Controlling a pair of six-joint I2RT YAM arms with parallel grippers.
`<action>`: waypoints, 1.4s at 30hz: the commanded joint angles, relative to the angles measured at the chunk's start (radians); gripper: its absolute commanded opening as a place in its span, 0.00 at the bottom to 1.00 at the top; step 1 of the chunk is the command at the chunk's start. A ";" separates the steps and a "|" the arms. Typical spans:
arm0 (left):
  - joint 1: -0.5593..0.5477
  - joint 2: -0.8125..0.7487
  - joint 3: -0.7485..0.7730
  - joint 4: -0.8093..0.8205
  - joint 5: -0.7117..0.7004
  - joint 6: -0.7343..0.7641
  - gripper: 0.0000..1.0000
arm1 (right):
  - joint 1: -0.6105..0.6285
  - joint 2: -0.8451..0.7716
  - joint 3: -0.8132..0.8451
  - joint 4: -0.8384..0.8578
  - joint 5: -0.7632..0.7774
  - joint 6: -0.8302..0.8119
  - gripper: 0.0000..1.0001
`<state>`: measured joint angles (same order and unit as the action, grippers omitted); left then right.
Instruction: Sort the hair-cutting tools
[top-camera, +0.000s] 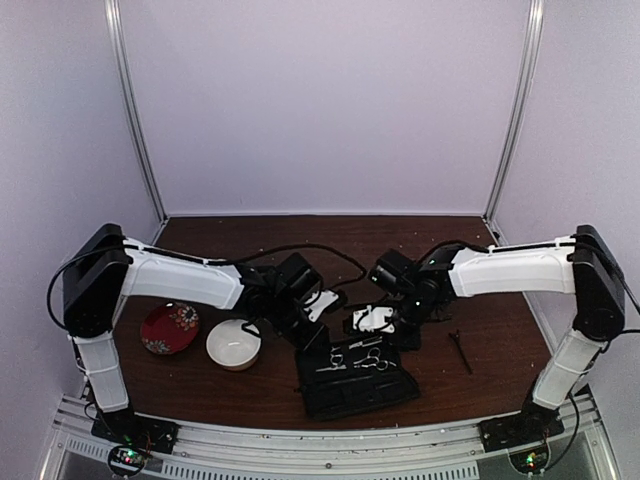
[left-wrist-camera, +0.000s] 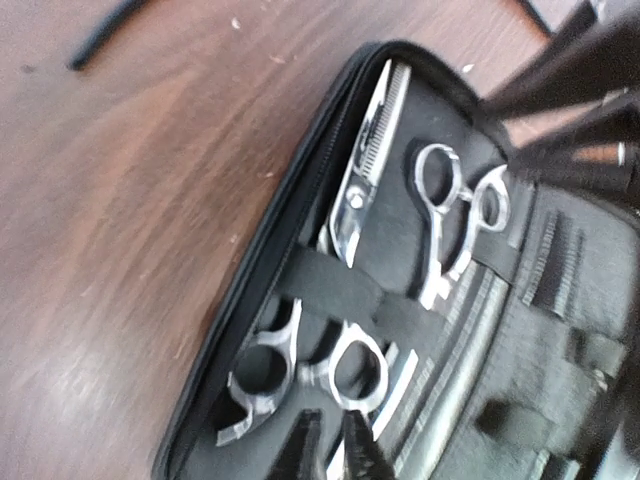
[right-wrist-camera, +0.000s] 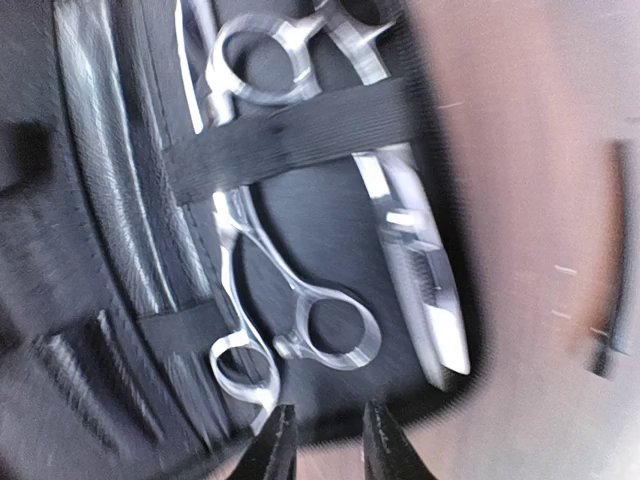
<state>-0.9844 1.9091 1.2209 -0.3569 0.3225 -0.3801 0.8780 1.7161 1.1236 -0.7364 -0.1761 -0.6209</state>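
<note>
1. At the left gripper: tips parted by a narrow slit, nothing clamped; poised just above the ring handles of the silver metal thinning scissors with the toothed blade.
2. At the right gripper: tips a little wider apart, likewise gripping nothing; hovering at the edge of the open black rectangular pouch, just beside the ring handles of the plain silver metal scissors.
3. Both scissors flat inside the pouch, side by side but head to tail, each tucked under a black elastic strap; toothed blade nearest the zip edge.
4. Out on the brown wooden table, right of the pouch and well apart from it: a thin short black stick-like piece, untouched.
5. Left of the pouch: a round white bowl, then a red patterned dish beside it.
6. On blades and pouch lining: motion blur in both wrist views, any marking too smeared to read.
</note>
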 joint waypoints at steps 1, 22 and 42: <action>-0.002 -0.150 -0.035 -0.043 -0.072 0.033 0.18 | -0.048 -0.131 -0.012 -0.033 -0.046 0.016 0.27; -0.073 -0.228 -0.066 -0.318 -0.136 0.014 0.39 | -0.238 -0.401 -0.314 -0.112 0.169 0.055 0.37; -0.281 -0.321 -0.032 -0.182 -0.328 -0.071 0.34 | -0.400 -0.287 -0.425 -0.036 0.247 0.121 0.42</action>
<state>-1.2545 1.6268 1.1801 -0.6270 0.0433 -0.4191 0.5194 1.3949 0.7071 -0.8124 0.0353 -0.5140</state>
